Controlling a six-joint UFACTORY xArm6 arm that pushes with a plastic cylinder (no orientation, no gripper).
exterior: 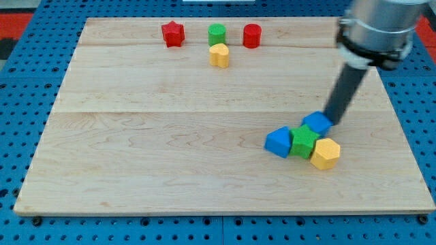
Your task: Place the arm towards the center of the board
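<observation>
1. My tip [332, 121], the lower end of the straight dark rod, sat at the view's right of the pale wooden desk [170, 156], well off its middle.
2. The rod carried no tool that could clench or release; its end touched, or stood just beside, the upper right edge of a blue block [316, 122] of unclear shape.
3. That block headed a tight cluster: a green star-shaped block [304, 141] just below it, a blue wedge-like block [278, 141] to the view's left, and a yellow hexagonal block [325, 154] at the lower right.
4. Near the view's top lay a red star-shaped block [173, 33], a green cylinder [216, 33], a red cylinder [252, 35], and a yellow heart-like block [219, 56] touching the green cylinder from below.
</observation>
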